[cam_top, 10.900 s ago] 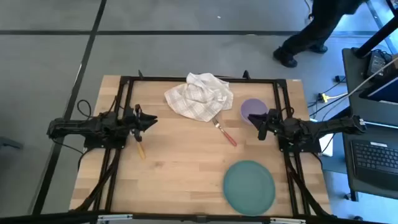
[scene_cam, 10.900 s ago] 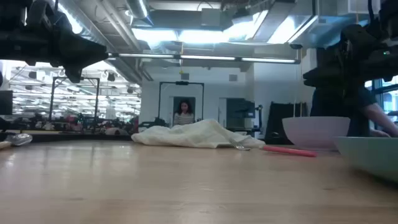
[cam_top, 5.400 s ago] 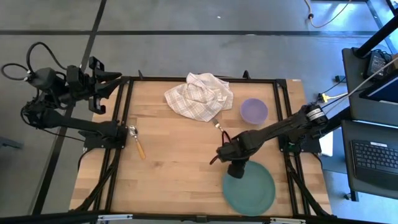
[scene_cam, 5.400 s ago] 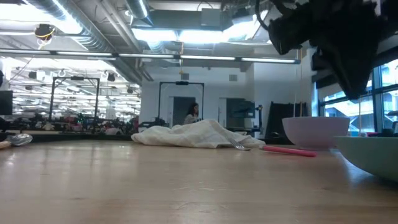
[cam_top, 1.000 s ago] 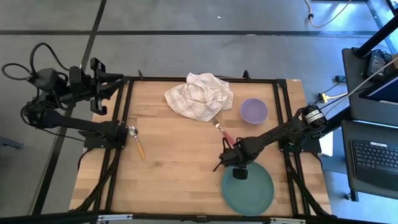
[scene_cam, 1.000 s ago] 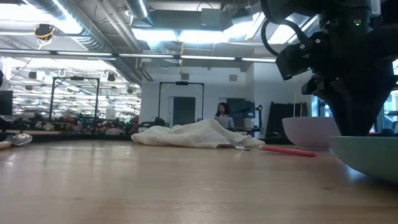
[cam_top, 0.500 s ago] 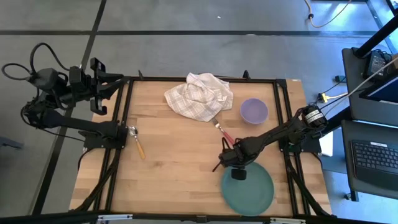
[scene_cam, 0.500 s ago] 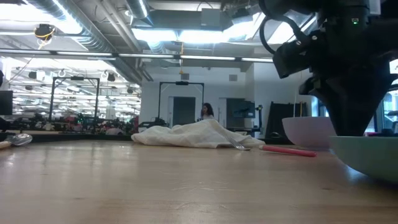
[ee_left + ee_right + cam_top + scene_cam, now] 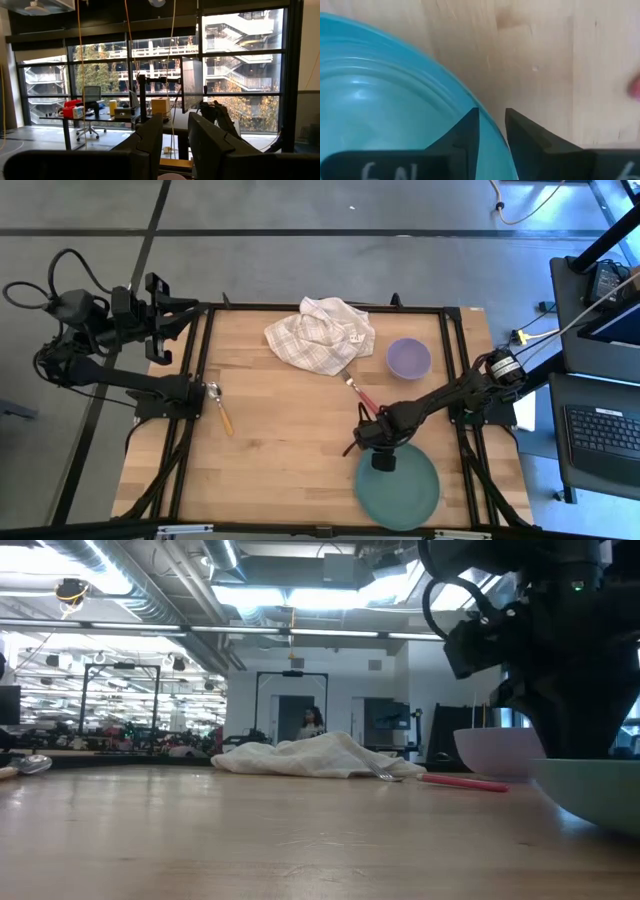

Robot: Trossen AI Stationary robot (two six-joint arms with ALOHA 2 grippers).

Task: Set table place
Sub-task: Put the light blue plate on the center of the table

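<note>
Plate (image 9: 400,490) had stayed in place on the bench (image 9: 280,430) over the last second, right claw (image 9: 492,131) clenched on its upper-left rim, so I judged placing underway.

The table (image 9: 280,440) carries a plate (image 9: 405,495), bowl (image 9: 408,358), fork (image 9: 362,399), spoon (image 9: 220,408) and cloth (image 9: 318,333).

**Count on and around the table**

One teal plate (image 9: 398,485), one lilac bowl (image 9: 408,358), one red-handled fork (image 9: 361,396), one yellow-handled spoon (image 9: 221,409) and one checked cloth (image 9: 320,333). Two dark arms, each with one gripper: right gripper (image 9: 380,451), left gripper (image 9: 160,304). One person (image 9: 312,723) far beyond the cloth.
</note>
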